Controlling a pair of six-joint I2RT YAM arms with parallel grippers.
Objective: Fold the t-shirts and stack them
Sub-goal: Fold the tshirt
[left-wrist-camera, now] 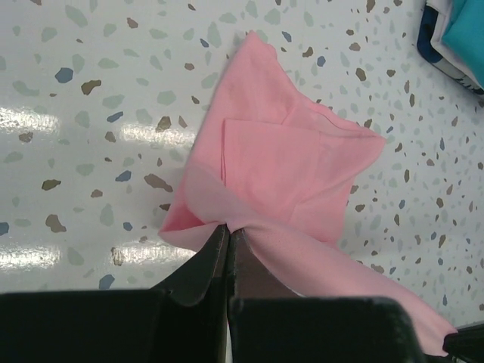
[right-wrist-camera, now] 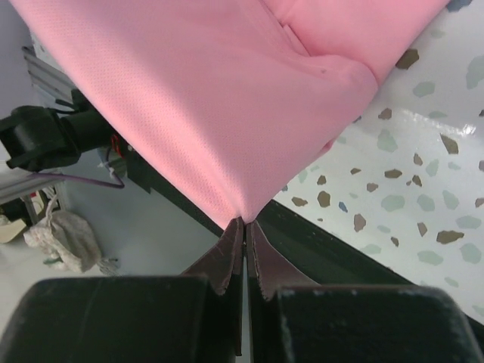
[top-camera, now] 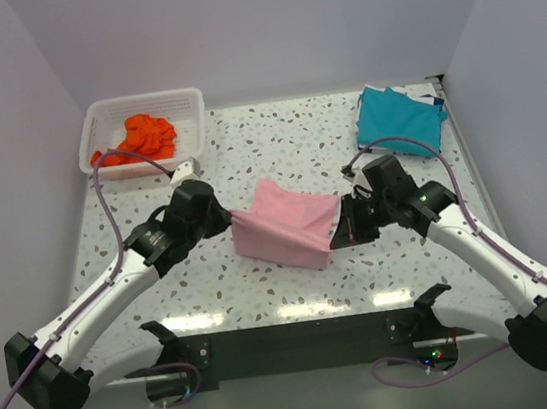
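Observation:
A light pink t-shirt [top-camera: 286, 223] hangs stretched between both grippers above the table's middle. My left gripper [top-camera: 229, 220] is shut on its left corner; in the left wrist view the pink t-shirt [left-wrist-camera: 287, 166] bunches at the closed tips [left-wrist-camera: 228, 227]. My right gripper [top-camera: 340, 228] is shut on the right corner, where the pink cloth [right-wrist-camera: 212, 98] pulls taut from the tips [right-wrist-camera: 245, 221]. A teal blue t-shirt [top-camera: 399, 119] lies folded at the back right. An orange-red t-shirt [top-camera: 143, 134] sits crumpled in the basket.
The white mesh basket [top-camera: 110, 112] stands at the back left corner of the speckled table [top-camera: 266, 145]. Purple cables [top-camera: 104, 202] loop off both arms. A dark bar [top-camera: 301, 334] runs along the near edge between the arm bases.

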